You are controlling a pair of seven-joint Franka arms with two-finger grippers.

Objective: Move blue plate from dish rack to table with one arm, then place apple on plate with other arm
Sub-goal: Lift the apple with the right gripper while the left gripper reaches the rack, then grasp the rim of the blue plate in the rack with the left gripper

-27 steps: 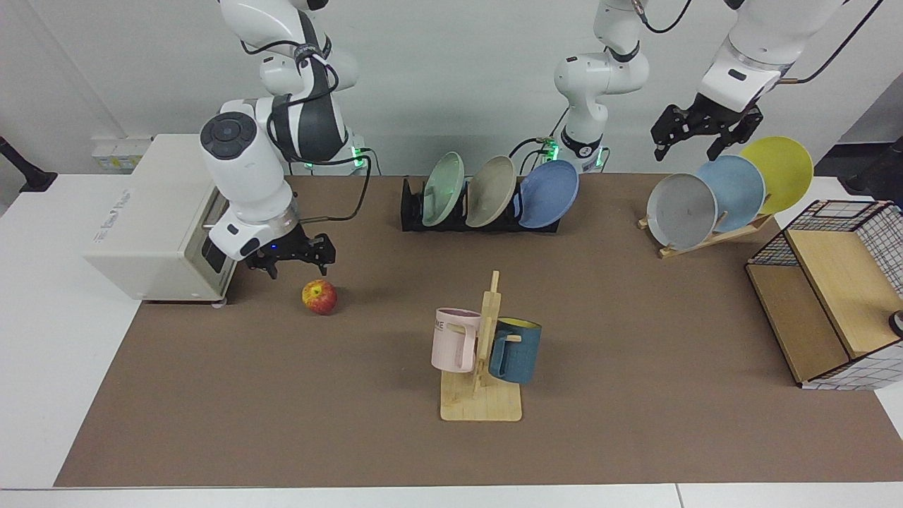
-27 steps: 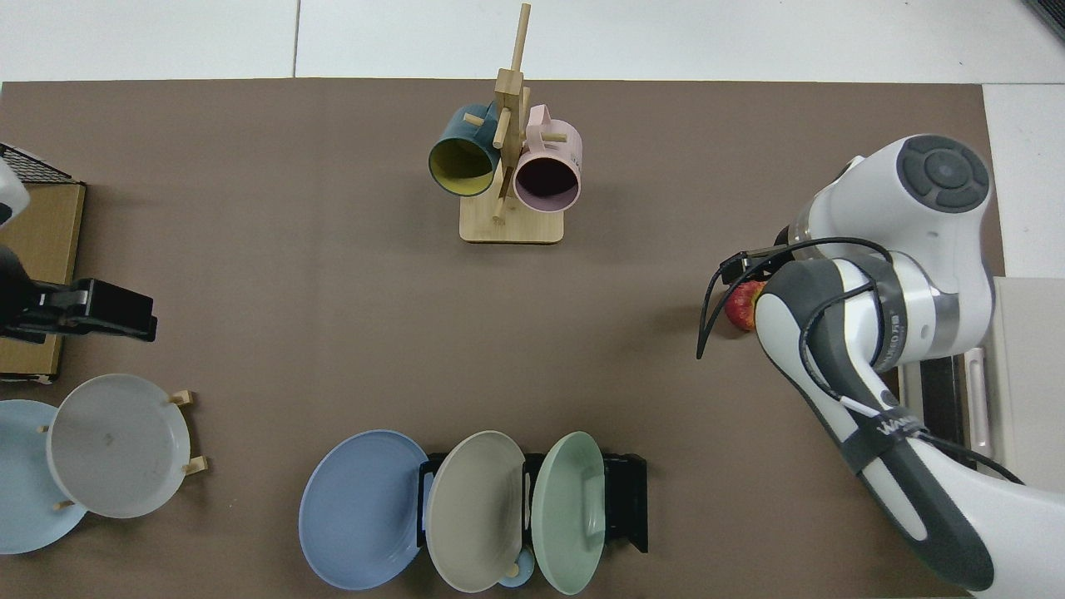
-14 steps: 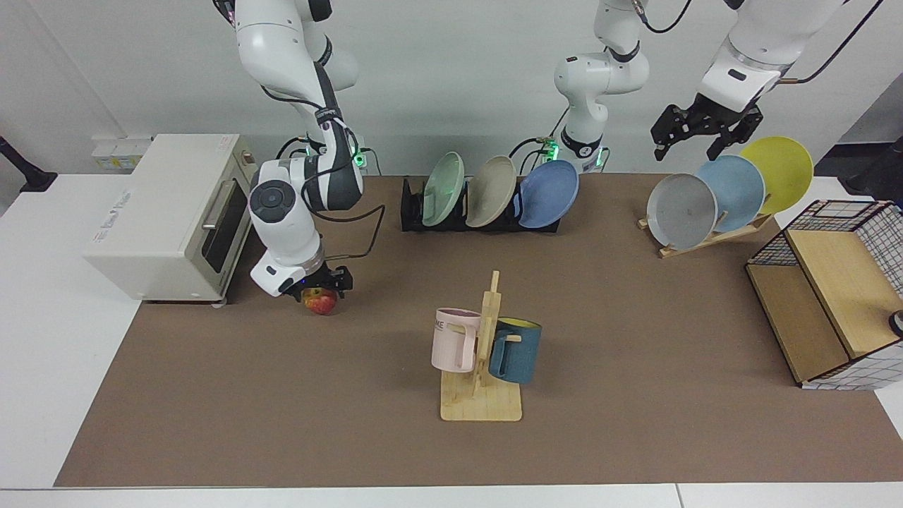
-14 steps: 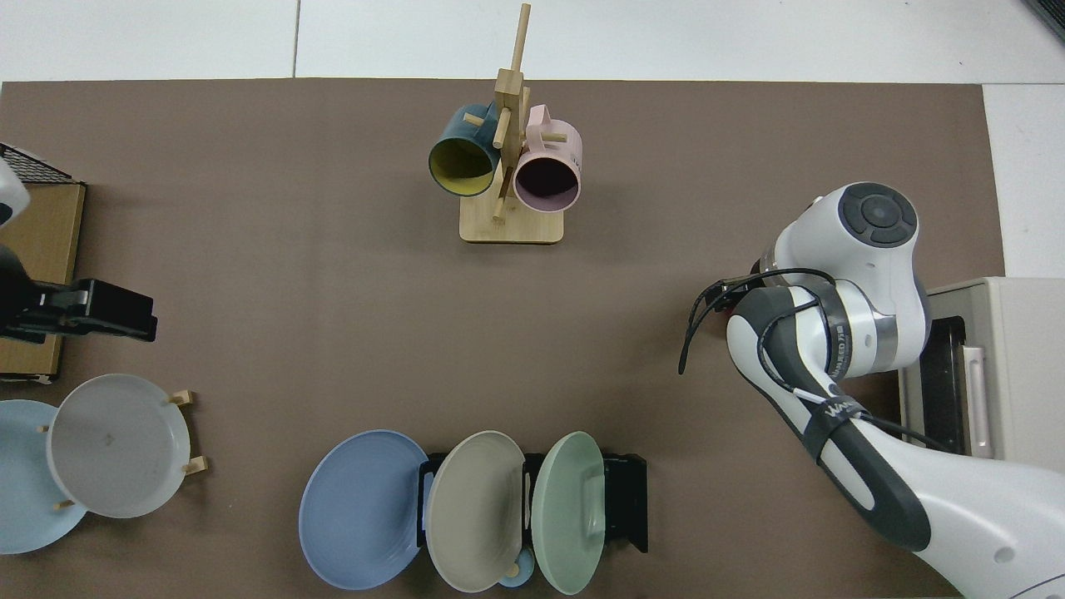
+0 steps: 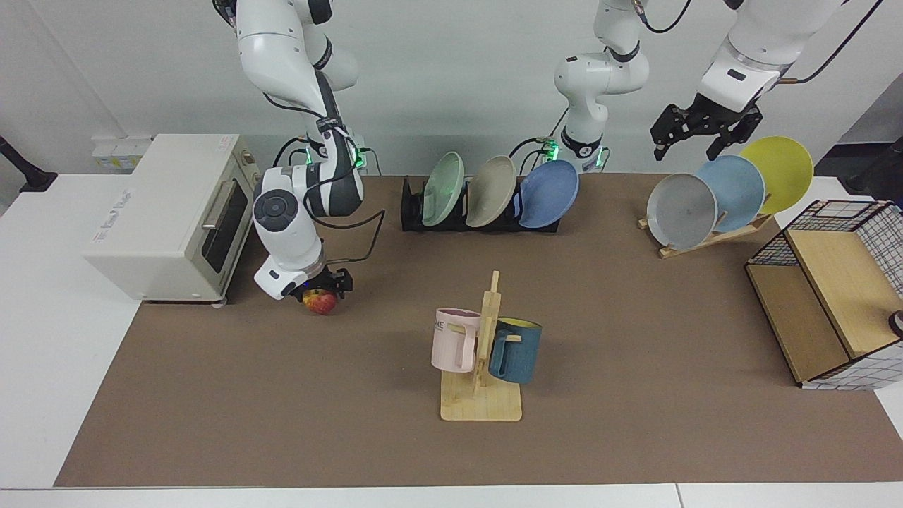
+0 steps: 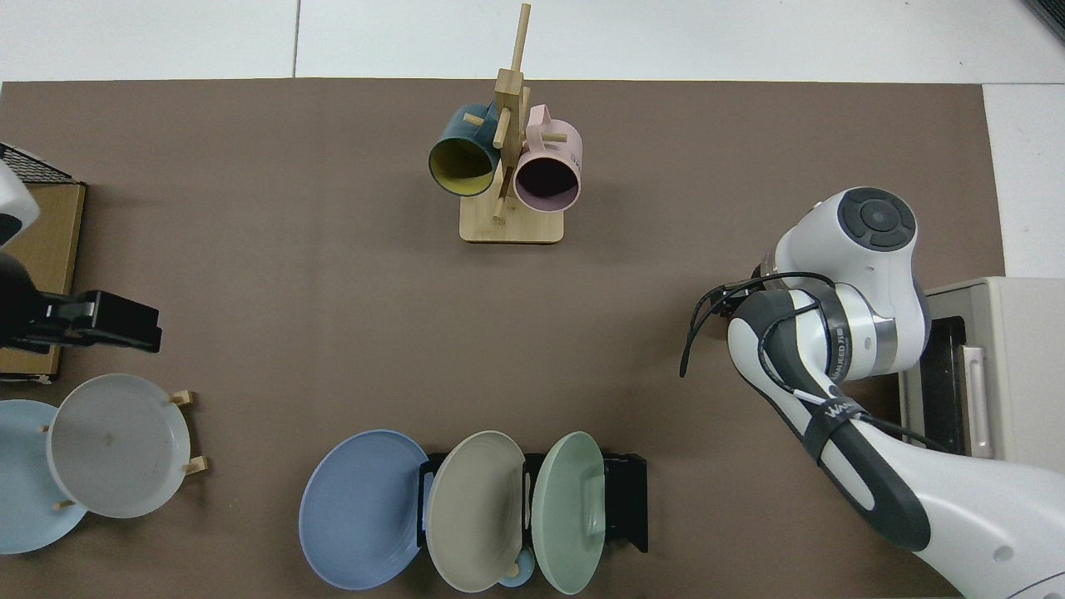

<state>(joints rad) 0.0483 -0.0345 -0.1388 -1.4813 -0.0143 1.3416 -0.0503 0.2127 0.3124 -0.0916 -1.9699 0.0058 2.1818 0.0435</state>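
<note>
- The blue plate (image 5: 548, 193) is round, matte and shallow, standing on edge in the black dish rack (image 5: 413, 210), at 12 o'clock on the worktop (image 5: 635, 395).
- The red-and-yellow apple (image 5: 321, 302) lies at 9 o'clock by the oven (image 5: 166, 215).
- The right end effector (image 5: 319, 286) is bent down over the apple; I cannot tell its grip.
- The left end effector (image 5: 693, 144) hangs spread wide above the wooden plate stand (image 5: 712, 236).

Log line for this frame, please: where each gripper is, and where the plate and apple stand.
right gripper: down at apple on table | left gripper: waiting, open, above wooden plate stand | blue plate: in dish rack
</note>
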